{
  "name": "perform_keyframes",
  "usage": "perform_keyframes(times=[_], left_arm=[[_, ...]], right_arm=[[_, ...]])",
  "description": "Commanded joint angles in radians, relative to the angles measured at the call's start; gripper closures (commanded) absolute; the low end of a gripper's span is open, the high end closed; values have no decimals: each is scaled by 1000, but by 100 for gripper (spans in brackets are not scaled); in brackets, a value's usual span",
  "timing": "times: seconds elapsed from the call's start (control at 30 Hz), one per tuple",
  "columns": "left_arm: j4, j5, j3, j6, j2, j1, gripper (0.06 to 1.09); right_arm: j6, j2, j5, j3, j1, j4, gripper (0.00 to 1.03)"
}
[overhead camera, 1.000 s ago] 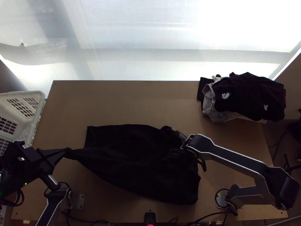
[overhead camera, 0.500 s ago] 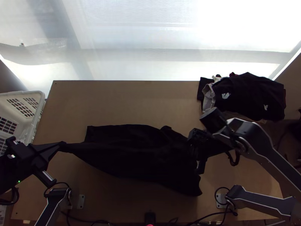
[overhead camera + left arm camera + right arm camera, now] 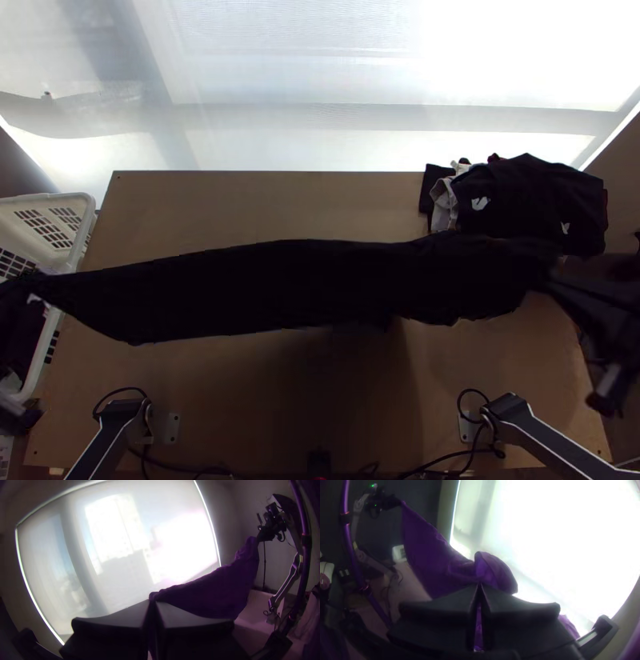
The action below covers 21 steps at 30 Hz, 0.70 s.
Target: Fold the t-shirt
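A black t-shirt [image 3: 288,284] hangs stretched between both grippers above the table in the top view. My left gripper [image 3: 40,280] stands at its left end, over the basket, and my right gripper [image 3: 552,280] at its right end. In the left wrist view, my left gripper [image 3: 152,602] is shut on a bunched corner of the shirt [image 3: 210,593], which slopes over to the other arm. In the right wrist view, my right gripper [image 3: 480,586] is shut on the shirt [image 3: 433,560], a rounded fold bulging beside the fingertips.
A pile of dark and light clothes [image 3: 528,200] lies at the table's back right corner. A white basket [image 3: 80,210] stands off the left edge. The wooden table [image 3: 264,204] runs below the shirt, with a bright blind [image 3: 320,80] behind it.
The right arm has moved right and the left arm has risen. The shirt, earlier lying mostly on the table, has risen and been drawn out into a long band.
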Motion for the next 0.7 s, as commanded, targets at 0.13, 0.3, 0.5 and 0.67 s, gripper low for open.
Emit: perform_keyframes(times=[0.13,0.3,0.5,0.67], left_arm=[[232,10,61,-284,-155,58,105],[422,10,-381,-204,-230,86,105],[592,-1,-654,-54,-115,103,105],[780,-1,-750,12,130,166,105]], right_arm=[[146,-183,-91,168,-271,104,100],[149,-217,-142,-148,-337,313,100],[129,-41,-140,-372,-331,483,100],[65,226,-111,-519,-271,612,100]])
